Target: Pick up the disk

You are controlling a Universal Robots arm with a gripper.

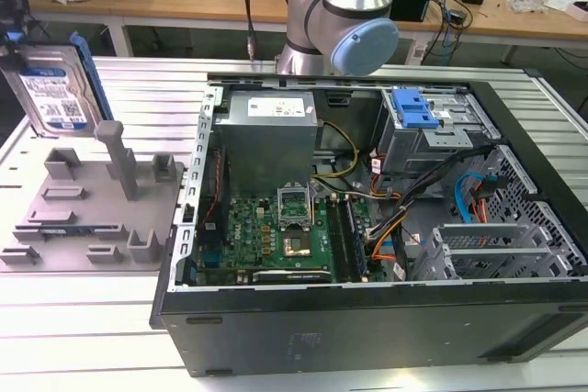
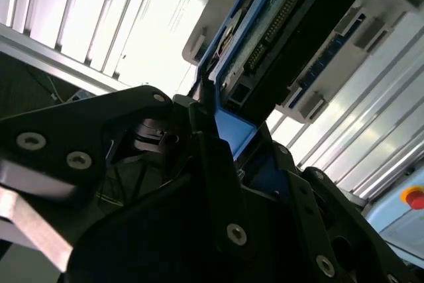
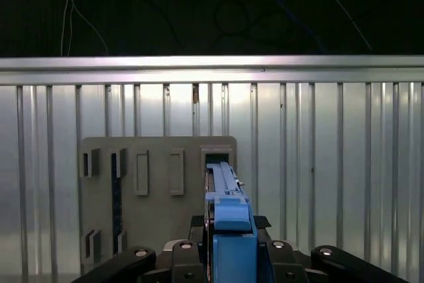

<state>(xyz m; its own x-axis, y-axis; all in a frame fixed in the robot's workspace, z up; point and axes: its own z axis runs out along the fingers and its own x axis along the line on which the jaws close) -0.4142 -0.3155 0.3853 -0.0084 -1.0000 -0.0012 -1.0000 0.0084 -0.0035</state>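
The disk (image 1: 55,98), a silver hard drive with a white-and-blue label and blue side rails, stands on edge at the exterior view's left, just above the back corner of the grey fixture plate (image 1: 87,218). My gripper (image 1: 13,34) comes in dark at the frame's edge and is shut on the disk's upper end. In the first wrist view the black fingers (image 3: 192,251) clamp the blue rail of the disk (image 3: 228,210), with the plate's slot (image 3: 218,160) straight beyond it. The second wrist view shows the disk's circuit-board side (image 2: 285,24) running out from the gripper (image 2: 225,130).
An open computer case (image 1: 367,319) fills the middle and the exterior view's right, with a grey power supply (image 1: 266,144), a motherboard (image 1: 276,236) and a blue caddy (image 1: 413,109). The arm's base (image 1: 340,16) rises behind it. Everything stands on a slatted metal table (image 1: 83,319).
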